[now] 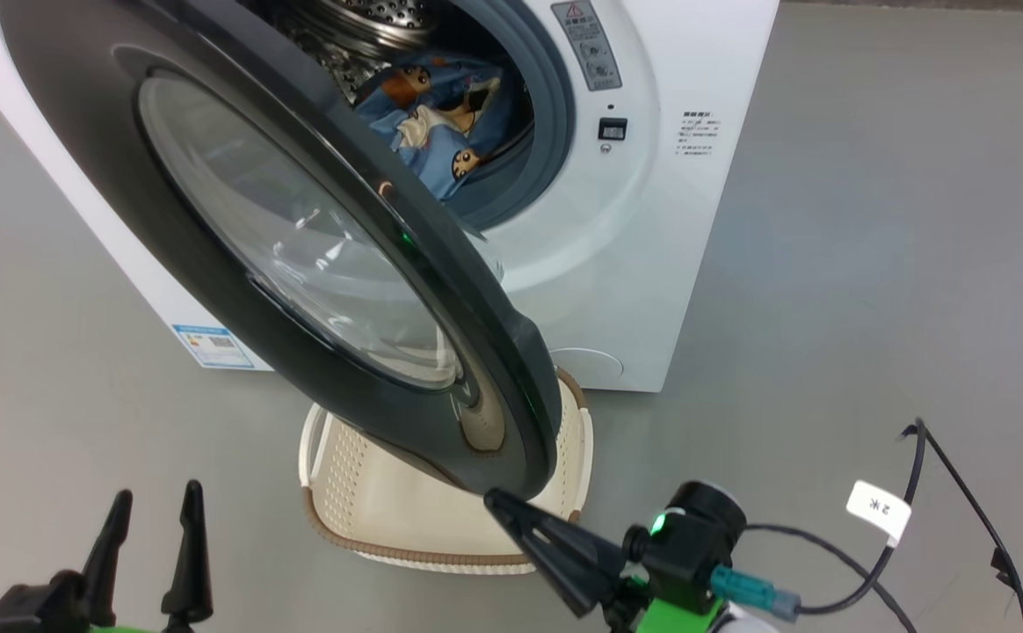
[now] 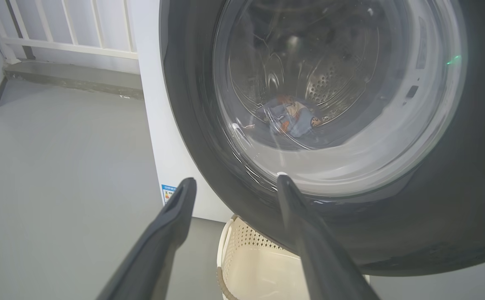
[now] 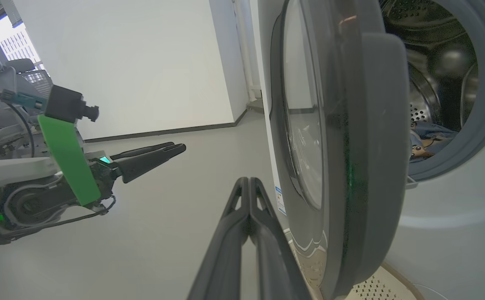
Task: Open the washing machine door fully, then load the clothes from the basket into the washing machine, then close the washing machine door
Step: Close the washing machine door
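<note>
While the washing machine [image 1: 652, 264] fills the upper half of the head view, its washing machine door [image 1: 239, 290] stands partly open. It swings across frame centre and hangs over the basket [image 1: 344, 466]. Basket sits on the grey floor [image 1: 828, 308] at lower centre, right in front of the machine. Clothes [image 1: 432, 114] lie inside the drum [image 1: 371, 26], top centre, past the door's edge. Left gripper [image 1: 158, 494] at lower left: fingers spread apart, holding nothing, clear of the door. Right gripper [image 1: 492, 499] at lower centre: fingers pressed together, tip right at the door's bottom rim, contact unclear.
</note>
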